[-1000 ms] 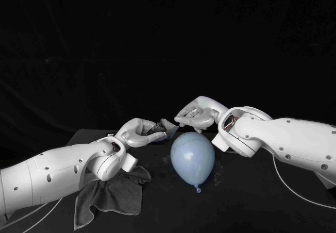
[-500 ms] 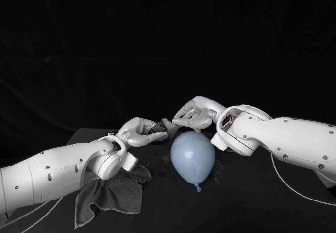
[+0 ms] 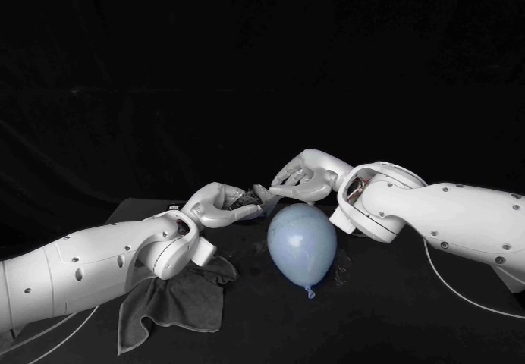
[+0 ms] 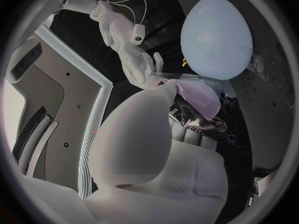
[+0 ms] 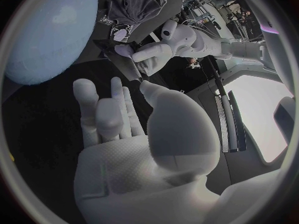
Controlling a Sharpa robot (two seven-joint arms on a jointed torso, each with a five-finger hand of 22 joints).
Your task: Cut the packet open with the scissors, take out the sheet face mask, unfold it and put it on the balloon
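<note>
Head view: left hand (image 3: 224, 206) pinches thin packet (image 3: 259, 196) (near smooth egg-shaped balloon (image 3: 302, 244)); right hand (image 3: 301, 180) grip unclear.

Black table (image 3: 372, 311) under the left hand (image 3: 222, 206); creased black curtain (image 3: 262, 83) behind it, past the table's far edge.

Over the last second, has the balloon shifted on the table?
No. The balloon lies where it did, with the same gap to the grey cloth beside it.
</note>
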